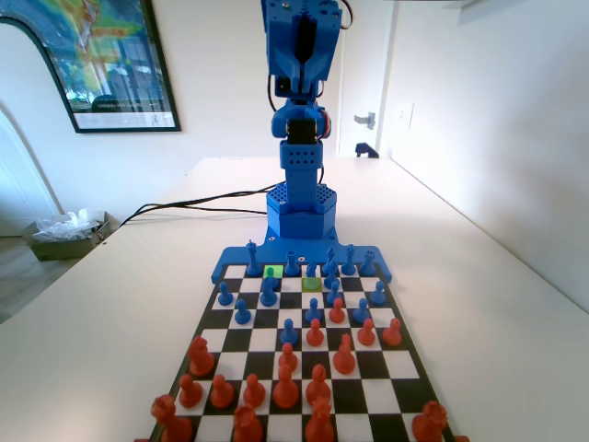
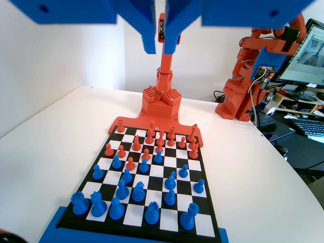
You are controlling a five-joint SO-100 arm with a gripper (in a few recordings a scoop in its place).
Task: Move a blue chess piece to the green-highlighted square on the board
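Green-highlighted square [image 1: 272,271] sits in the board's far row in the fixed view, left of centre, close under the blue arm's base; bare, no piece on it. Just to its right, a duller olive square [image 1: 312,284], with a blue piece on it. Blue pieces crowd round both: a tall one [image 1: 252,258] left of the green square in the back row, a pawn [image 1: 268,293] directly in front of it. The board [image 1: 405,364] is flat, matte, black-and-white checks with a blue plastic edge; pieces look like small printed plastic, rounded heads, blue at the arm's end, orange-red [image 1: 286,389] at the near end. White smooth desk [image 1: 120,304] beneath. The fingers [image 2: 161,44] hang high over the board in the wrist view, angular blue plastic, tips a narrow gap apart with nothing between them — slightly open, empty. Judgement: the task is at its start, no piece picked yet. Next move calls for a descent onto one blue piece, most likely one bordering the green square, with the fingers spread enough to straddle it without knocking close neighbours.
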